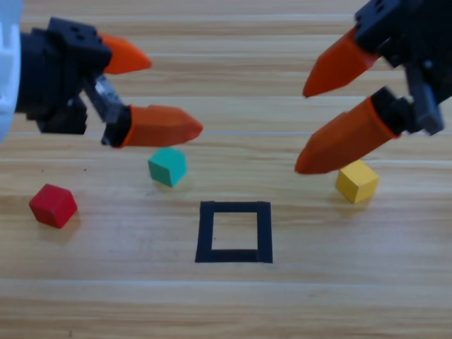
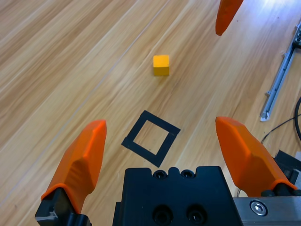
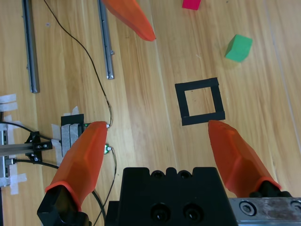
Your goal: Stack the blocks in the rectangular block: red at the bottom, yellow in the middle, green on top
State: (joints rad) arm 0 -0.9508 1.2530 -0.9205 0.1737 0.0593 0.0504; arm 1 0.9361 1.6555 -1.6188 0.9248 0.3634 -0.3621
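The red cube (image 1: pixel 53 205) lies at the table's left, and the green cube (image 1: pixel 167 167) sits right of it. At the right rests the yellow cube (image 1: pixel 357 181). Between them, nearer the front, is the black tape rectangular block (image 1: pixel 206 233) with bare wood inside. My left gripper (image 1: pixel 171 94) hovers open above and behind the green cube, holding nothing. My right gripper (image 1: pixel 304 131) hangs open just left of and above the yellow cube, also holding nothing. The left wrist view shows the yellow cube (image 2: pixel 161 65) beyond the frame (image 2: pixel 162 122). In the right wrist view the green cube (image 3: pixel 238 47) and the red cube (image 3: pixel 191 4) lie beyond the frame (image 3: pixel 197 85).
Metal rails (image 3: pixel 106 37) and thin cables (image 3: pixel 101 89) lie on the wood on the right arm's side. Another rail (image 2: pixel 280 75) shows at the right edge of the left wrist view. Open wood lies in front of the frame.
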